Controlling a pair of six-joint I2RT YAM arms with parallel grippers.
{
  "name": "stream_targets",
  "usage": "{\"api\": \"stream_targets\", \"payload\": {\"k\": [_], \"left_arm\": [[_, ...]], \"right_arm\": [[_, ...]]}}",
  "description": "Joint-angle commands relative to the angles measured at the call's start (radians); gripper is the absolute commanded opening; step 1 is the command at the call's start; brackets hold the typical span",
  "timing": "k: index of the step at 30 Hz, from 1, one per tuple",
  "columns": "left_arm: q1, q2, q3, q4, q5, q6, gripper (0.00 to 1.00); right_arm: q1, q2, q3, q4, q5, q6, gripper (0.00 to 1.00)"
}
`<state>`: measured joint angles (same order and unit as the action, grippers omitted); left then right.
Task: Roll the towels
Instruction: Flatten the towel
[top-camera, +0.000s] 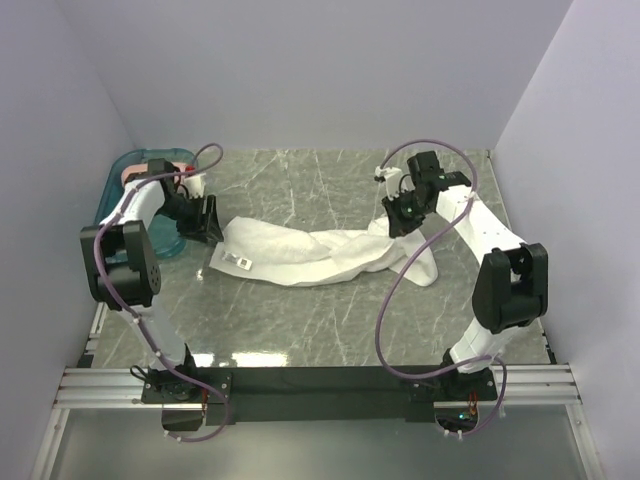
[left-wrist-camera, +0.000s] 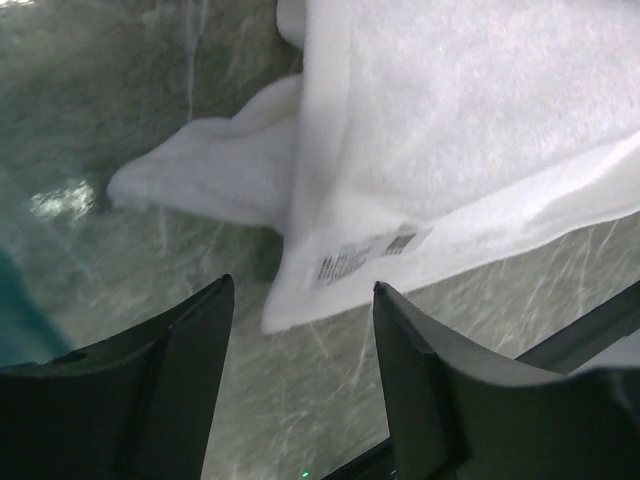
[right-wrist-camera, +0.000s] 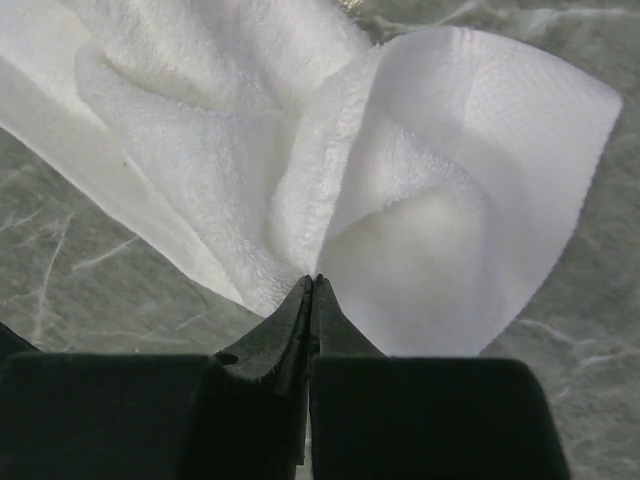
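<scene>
The white towel (top-camera: 310, 255) lies bunched lengthwise across the marble table, its printed label (top-camera: 241, 262) near the left corner. My left gripper (top-camera: 210, 225) hovers just left of that corner. In the left wrist view it is open (left-wrist-camera: 300, 290), nothing between its fingers, with the labelled corner (left-wrist-camera: 365, 255) lying just ahead. My right gripper (top-camera: 400, 222) is shut on the towel's right end, which rises to it. The right wrist view shows its tips (right-wrist-camera: 313, 280) pinching a fold of white cloth (right-wrist-camera: 250, 130). A bit of salmon-pink towel (top-camera: 130, 173) shows in the tray behind the left arm.
A teal translucent tray (top-camera: 125, 200) stands at the far left, partly hidden by the left arm. White walls close in the table at the back and both sides. The arm bases sit on a black rail (top-camera: 320, 380) at the near edge.
</scene>
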<state>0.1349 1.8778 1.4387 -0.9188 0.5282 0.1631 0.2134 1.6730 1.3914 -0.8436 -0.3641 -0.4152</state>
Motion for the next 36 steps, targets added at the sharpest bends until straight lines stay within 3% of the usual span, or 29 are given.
{"api": "stream_targets", "payload": {"k": [1,6,10,16,17,18,19,20,22,26,29,36], "left_arm": [[0.009,-0.129,0.023,-0.066,0.009,0.162,0.63],[0.008,-0.233,-0.133,-0.072,-0.074,0.370,0.59],[0.002,-0.243,-0.208,-0.029,-0.145,0.374,0.55],[-0.001,-0.187,-0.212,0.001,-0.114,0.296,0.55],[-0.003,-0.180,-0.210,0.008,-0.102,0.285,0.55],[-0.003,-0.165,-0.210,0.023,-0.096,0.261,0.55],[-0.004,-0.158,-0.208,0.029,-0.089,0.248,0.56],[-0.004,-0.148,-0.201,0.034,-0.076,0.237,0.56],[-0.004,-0.134,-0.195,0.038,-0.059,0.211,0.57],[-0.006,-0.117,-0.185,0.032,-0.051,0.204,0.57],[-0.006,-0.117,-0.187,0.037,-0.059,0.197,0.58],[-0.006,-0.108,-0.176,-0.005,-0.043,0.199,0.61]], "right_arm": [[0.009,0.022,-0.020,-0.031,-0.050,0.032,0.00],[0.047,-0.007,-0.072,-0.040,-0.101,0.047,0.00],[0.087,-0.038,-0.115,-0.066,-0.116,0.020,0.00],[0.182,-0.100,-0.218,-0.181,-0.075,-0.141,0.00],[0.198,-0.114,-0.233,-0.189,-0.062,-0.157,0.02],[0.210,-0.128,-0.250,-0.190,-0.049,-0.163,0.11],[0.210,-0.146,-0.249,-0.193,-0.045,-0.159,0.23],[0.204,-0.154,-0.240,-0.192,-0.044,-0.148,0.42],[0.163,-0.165,-0.154,-0.193,-0.055,-0.117,0.58],[0.037,-0.121,-0.007,-0.215,-0.113,-0.039,0.60],[-0.054,-0.055,0.118,-0.158,-0.070,0.070,0.63],[-0.100,0.122,0.241,-0.088,0.070,0.139,0.73]]}}
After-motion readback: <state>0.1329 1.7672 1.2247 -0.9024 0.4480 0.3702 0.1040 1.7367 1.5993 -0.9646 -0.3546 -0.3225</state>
